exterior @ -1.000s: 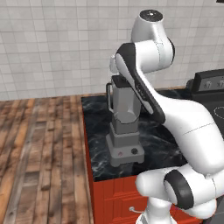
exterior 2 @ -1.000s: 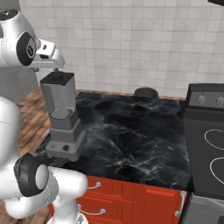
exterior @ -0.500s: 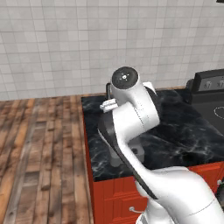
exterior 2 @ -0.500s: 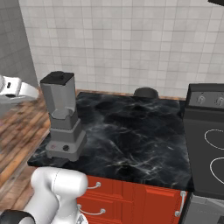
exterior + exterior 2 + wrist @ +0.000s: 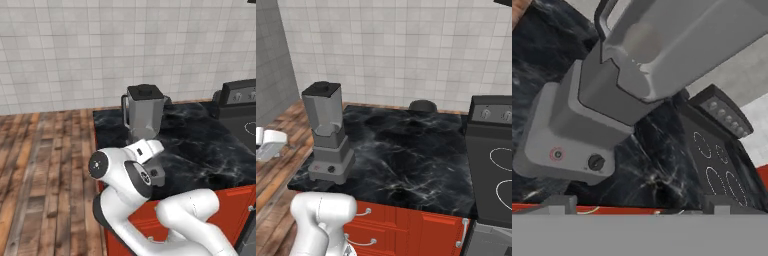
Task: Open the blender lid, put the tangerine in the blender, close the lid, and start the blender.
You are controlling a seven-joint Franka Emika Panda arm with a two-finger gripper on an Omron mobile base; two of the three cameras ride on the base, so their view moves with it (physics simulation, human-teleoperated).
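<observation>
The grey blender point(image 5: 144, 116) point(image 5: 327, 134) stands at the left end of the black marble counter point(image 5: 406, 150). Its dark blender lid point(image 5: 145, 91) point(image 5: 322, 89) sits shut on the jar. My gripper point(image 5: 640, 204) is open and holds nothing. It hangs low in front of the counter's edge and looks up at the blender's stepped base point(image 5: 567, 140). The red button point(image 5: 557, 154) and black knob point(image 5: 596, 162) face it a short way off. The jar point(image 5: 677, 45) and its handle point(image 5: 604, 15) rise above. The tangerine shows faintly through the jar wall.
A dark bowl point(image 5: 422, 106) rests at the back of the counter by the tiled wall. A black stove point(image 5: 493, 160) with knobs adjoins on the right. Red drawers point(image 5: 406, 227) run under the counter. Wooden floor point(image 5: 45, 165) lies to the left.
My arm has swung down from beside the jar to low in front of the counter's left end. The blender and its lid have not moved. The jaws stay open.
</observation>
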